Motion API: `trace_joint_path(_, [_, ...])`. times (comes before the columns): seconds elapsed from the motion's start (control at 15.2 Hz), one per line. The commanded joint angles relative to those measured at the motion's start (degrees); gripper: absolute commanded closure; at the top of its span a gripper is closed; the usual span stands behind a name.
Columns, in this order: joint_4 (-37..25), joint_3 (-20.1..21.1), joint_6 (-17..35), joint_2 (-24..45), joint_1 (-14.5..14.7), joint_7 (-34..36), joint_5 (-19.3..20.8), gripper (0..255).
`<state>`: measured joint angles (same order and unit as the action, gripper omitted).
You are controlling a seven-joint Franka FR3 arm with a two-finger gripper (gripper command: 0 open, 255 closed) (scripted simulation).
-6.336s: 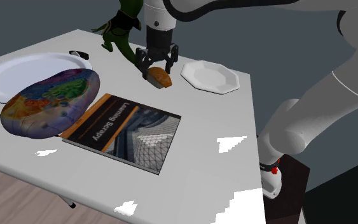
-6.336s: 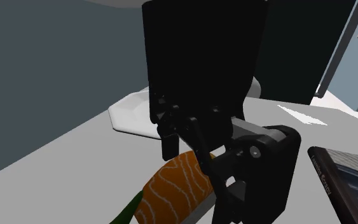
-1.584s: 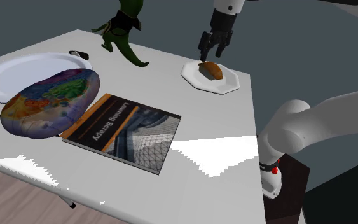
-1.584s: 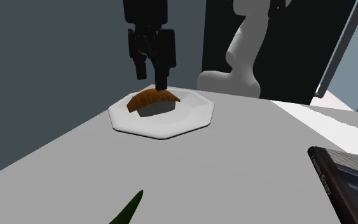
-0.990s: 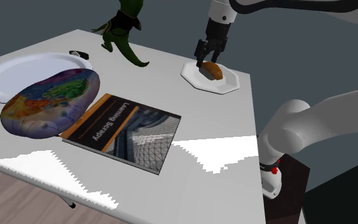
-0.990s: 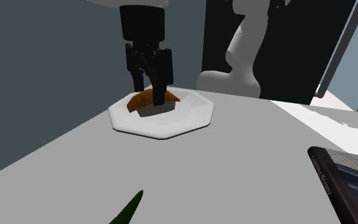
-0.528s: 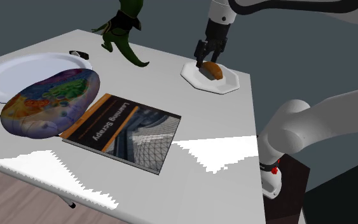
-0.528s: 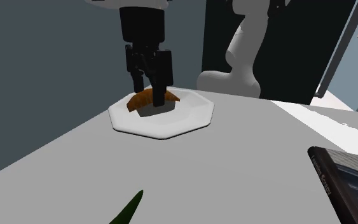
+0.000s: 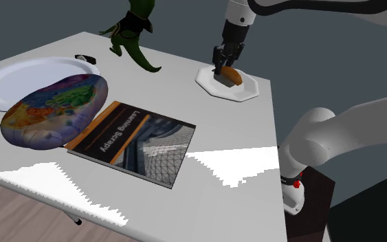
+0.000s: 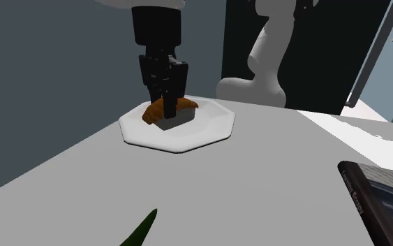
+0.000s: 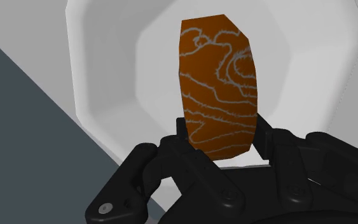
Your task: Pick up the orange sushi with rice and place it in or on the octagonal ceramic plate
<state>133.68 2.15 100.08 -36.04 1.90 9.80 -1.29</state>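
The orange sushi (image 9: 232,75) lies on the white octagonal plate (image 9: 245,90) near the table's far edge. My black gripper (image 9: 223,69) comes down onto it from above and is shut on it. In the second exterior view the gripper (image 10: 167,105) pinches the sushi (image 10: 186,105) in the middle of the plate (image 10: 205,133). From the wrist, the orange top with pale stripes (image 11: 219,76) sticks out ahead of the gripper (image 11: 223,137), its near end clasped between the two fingers, and the plate (image 11: 117,57) lies beneath.
A dark book (image 9: 133,141) lies mid-table. Beside it is a many-coloured oval cushion (image 9: 54,110), resting partly on a large round white plate (image 9: 16,79). A green figure (image 9: 135,34) stands at the far edge. The arm's stand (image 9: 315,199) is at the lower right.
The fingers, apart around the sushi half a second ago, have closed on it. The sushi has shifted slightly on the plate. The arm has stayed where it was.
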Motion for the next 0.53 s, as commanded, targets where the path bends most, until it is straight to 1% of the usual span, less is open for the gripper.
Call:
trace_joint_path(0.0, [0.08, -0.01, -0.02, 0.04, -0.01, 0.01, 0.02, 255])
trace_joint_path(0.07, [0.05, -0.03, 0.09, 0.18, -0.03, -0.02, 0.03, 255])
trace_joint_path(0.46, [-5.05, -0.09, -4.37, 0.83, -0.07, 0.00, 0.10, 255])
